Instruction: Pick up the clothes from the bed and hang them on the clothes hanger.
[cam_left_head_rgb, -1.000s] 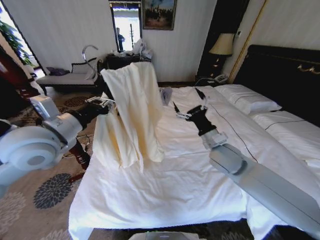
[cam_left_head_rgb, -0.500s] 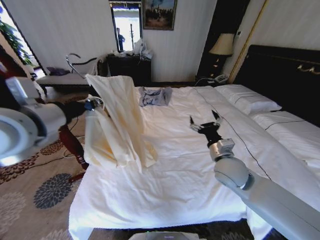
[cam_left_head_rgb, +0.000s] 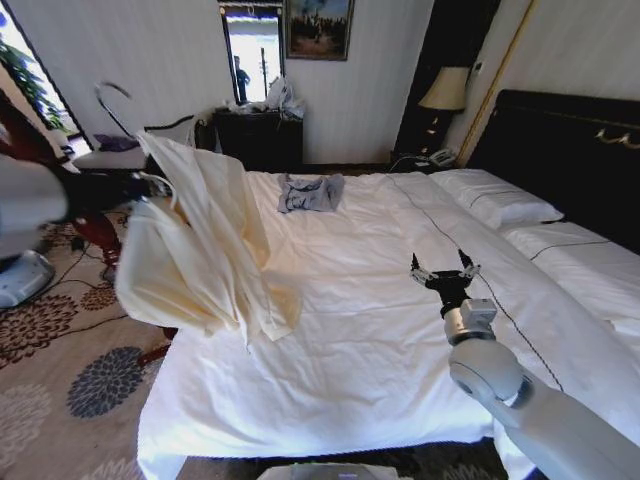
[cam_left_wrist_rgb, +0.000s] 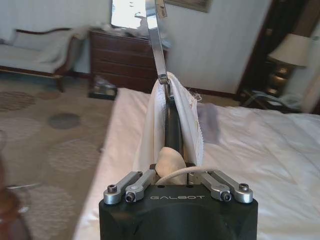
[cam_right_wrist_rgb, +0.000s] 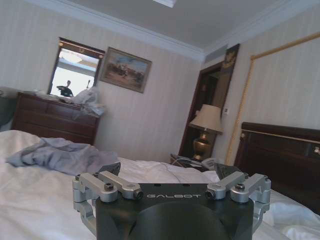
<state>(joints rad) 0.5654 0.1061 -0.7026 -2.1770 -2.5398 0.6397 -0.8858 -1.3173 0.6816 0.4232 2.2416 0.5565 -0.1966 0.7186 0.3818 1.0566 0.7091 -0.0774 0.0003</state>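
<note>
White duvet covers the bed (cam_left_head_rgb: 380, 330), largest item in the head view; thin dark seam line runs from about 12 o'clock toward 4 o'clock across it, pillows and dark headboard at 2 o'clock.

Cream clothes (cam_left_head_rgb: 200, 250) hang in air off the bed's left edge, at about 9 to 10 o'clock from picture centre. Draped in long wrinkled folds over the clothes hanger (cam_left_head_rgb: 112, 100); lower hem just reaches the duvet edge. Silver wire hook stands above the fabric at 10 o'clock. In the left wrist view the clothes (cam_left_wrist_rgb: 185, 125) straddle the left gripper's closed fingers (cam_left_wrist_rgb: 171, 125), hook rising toward 12 o'clock.

Right arm lies over the bed from 5 o'clock. Right gripper (cam_left_head_rgb: 446, 270) sits above the duvet near the seam, at 3 o'clock from centre, fingers spread wide, nothing between them. Right wrist view confirms: right gripper (cam_right_wrist_rgb: 170, 175) with both fingers apart, bare.

Left gripper (cam_left_wrist_rgb: 172, 172) is closed on the hanger, cream fabric bunched at its fingers. In the head view it sits at 9 o'clock, in plain view at the fabric's left side.

Small grey-blue garment (cam_left_head_rgb: 310, 193) lies crumpled on the duvet at 12 o'clock, well apart from both grippers.
</note>
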